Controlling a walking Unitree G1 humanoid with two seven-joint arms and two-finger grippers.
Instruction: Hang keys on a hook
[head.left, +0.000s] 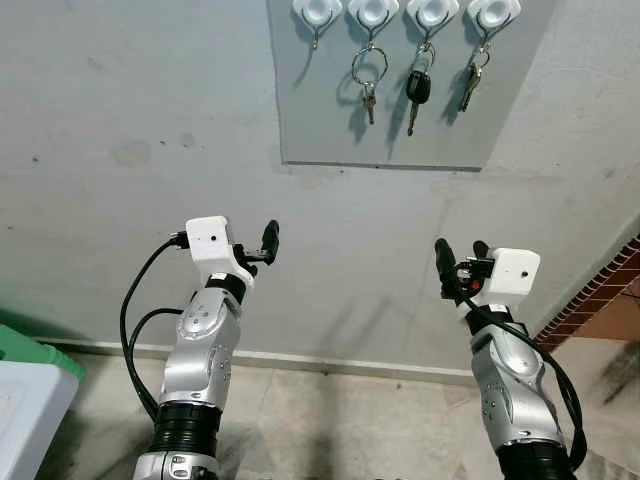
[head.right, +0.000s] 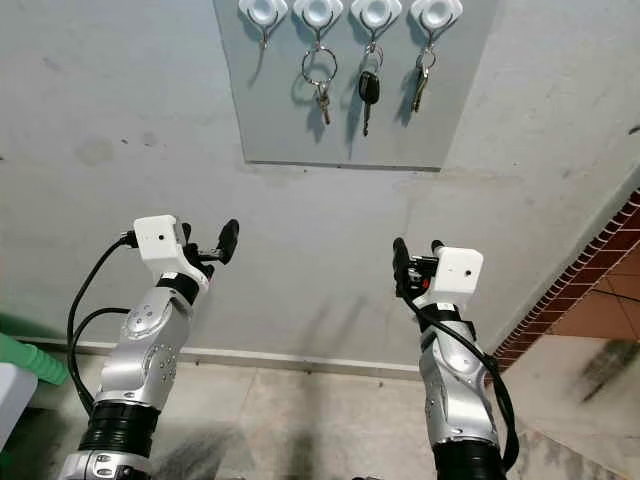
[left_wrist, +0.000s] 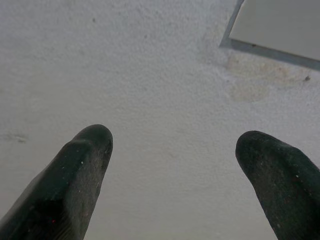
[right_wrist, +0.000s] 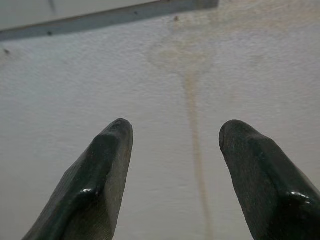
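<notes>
A grey panel (head.left: 320, 120) on the concrete wall carries a row of white hooks. The leftmost hook (head.left: 317, 14) is bare. A silver ring of keys (head.left: 368, 72) hangs on the second, a black car key (head.left: 417, 90) on the third and a small metal key (head.left: 470, 85) on the fourth. My left gripper (head.left: 256, 247) is raised below and left of the panel, open and empty. Raised below the panel's right end, my right gripper (head.left: 461, 256) is also open and empty. Both wrist views look past the black fingers (left_wrist: 80, 175) (right_wrist: 105, 170) at bare wall and the panel's lower edge.
A green and white container (head.left: 30, 385) sits low at the left edge. A red brick wall (head.left: 600, 295) begins at the right. Grey floor tiles (head.left: 340, 420) meet the wall at a pale baseboard between my arms.
</notes>
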